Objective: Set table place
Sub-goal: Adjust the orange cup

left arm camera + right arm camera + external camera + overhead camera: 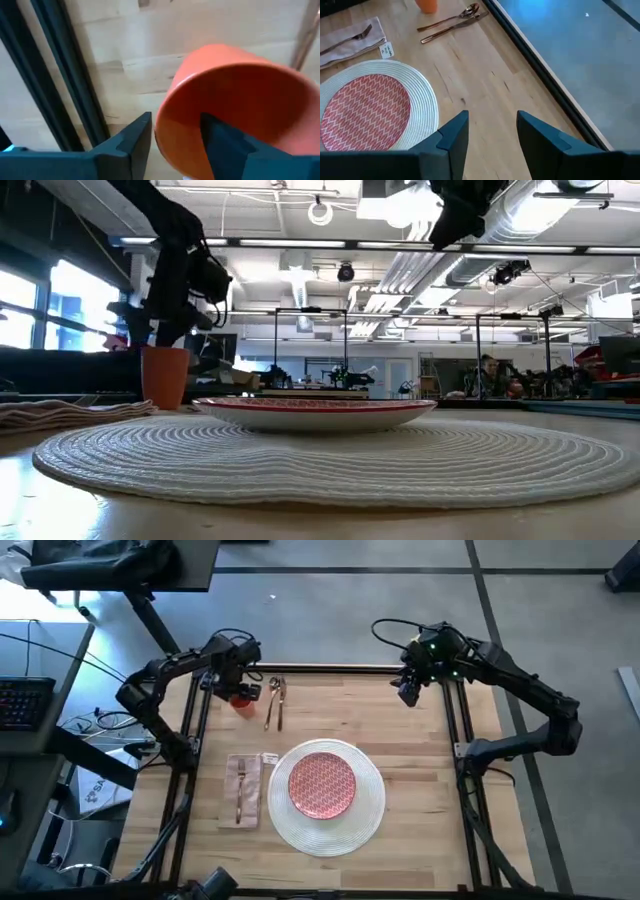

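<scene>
Orange cup (pixel 235 100) sits between the left pincer's (pixel 172 137) fingers, one inside the rim, one outside, upright on the desk (pixel 420 740). Step: cup placement. Next: carry toward the mat (pixel 372 802). Right pincer (pixel 490 132) waits apart, fingers spread, empty.

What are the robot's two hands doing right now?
Left gripper: fingers astride the orange cup's rim, not gripping it yet.
Right gripper: open, holding nothing, above the table.
</scene>
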Controlling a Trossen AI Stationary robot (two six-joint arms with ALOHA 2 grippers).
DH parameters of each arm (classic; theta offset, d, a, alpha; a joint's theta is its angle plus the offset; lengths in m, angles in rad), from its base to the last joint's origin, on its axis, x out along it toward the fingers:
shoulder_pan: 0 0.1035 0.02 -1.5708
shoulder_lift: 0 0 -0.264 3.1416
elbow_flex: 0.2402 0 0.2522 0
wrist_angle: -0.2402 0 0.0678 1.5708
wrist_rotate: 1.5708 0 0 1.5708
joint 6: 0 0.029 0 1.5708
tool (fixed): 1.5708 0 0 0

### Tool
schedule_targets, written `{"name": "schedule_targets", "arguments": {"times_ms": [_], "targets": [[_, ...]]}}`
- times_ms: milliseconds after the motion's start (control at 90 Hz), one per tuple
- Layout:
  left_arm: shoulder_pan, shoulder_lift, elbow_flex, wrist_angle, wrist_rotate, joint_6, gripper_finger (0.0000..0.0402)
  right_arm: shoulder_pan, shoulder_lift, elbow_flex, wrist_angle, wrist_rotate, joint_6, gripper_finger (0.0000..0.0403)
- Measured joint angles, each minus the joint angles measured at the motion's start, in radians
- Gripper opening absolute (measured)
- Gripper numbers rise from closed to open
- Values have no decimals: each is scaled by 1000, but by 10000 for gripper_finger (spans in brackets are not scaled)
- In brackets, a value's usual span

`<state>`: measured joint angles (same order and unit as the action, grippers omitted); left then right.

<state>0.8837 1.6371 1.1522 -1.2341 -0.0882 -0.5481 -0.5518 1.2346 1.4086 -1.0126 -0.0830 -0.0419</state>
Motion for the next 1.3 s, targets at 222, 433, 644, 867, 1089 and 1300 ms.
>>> {"name": "schedule_targets", "arguments": {"times_ms": [222,433,644,867,1089,1300], "targets": [[-13,0,2,-5,-25,4,18,0,0,0,0,0,0,145],[-78,-4,82,-135,-11,9,2,0,0,0,0,0,0,145],[-174,-59,91,-236,55,-29,0,0,0,0,0,0,0,145],[-236,-143,-5,-215,57,-61,0,0,0,0,0,0,0,145],[-251,-199,-131,-157,81,-104,0,0,0,0,0,0,-9,145],[-249,-215,-218,-66,117,-115,0,0,0,0,0,0,-11,145]]}}
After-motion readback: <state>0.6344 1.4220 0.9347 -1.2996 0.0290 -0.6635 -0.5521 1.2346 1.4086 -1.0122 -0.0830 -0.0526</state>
